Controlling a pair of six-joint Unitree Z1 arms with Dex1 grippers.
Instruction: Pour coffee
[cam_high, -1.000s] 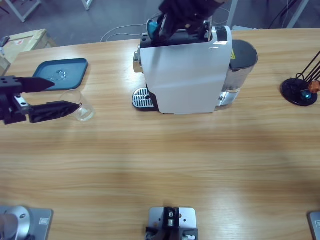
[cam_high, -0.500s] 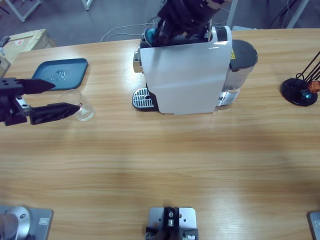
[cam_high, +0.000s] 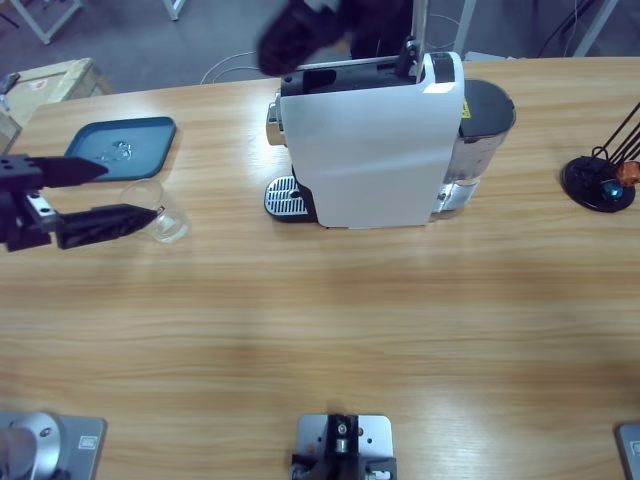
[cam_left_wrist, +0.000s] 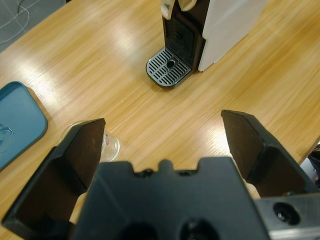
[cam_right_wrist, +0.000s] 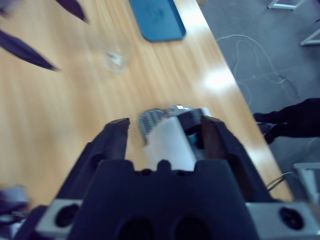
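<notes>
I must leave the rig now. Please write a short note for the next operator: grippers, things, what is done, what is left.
Left gripper: open, empty, jaws near the glass, not closed on it.
Right gripper: open, empty, in the air above the coffee machine.
Glass: upright and empty on the table, beside the blue tray.
Drip grille: bare.
Capsule stand: at the far end of the table.
Done: no coffee poured.
Left: grasp the glass, put it on the grille, brew.

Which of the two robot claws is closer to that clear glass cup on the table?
Left. The left gripper has its open jaws right beside the glass cup. The right gripper is far off, above the coffee machine.
</notes>
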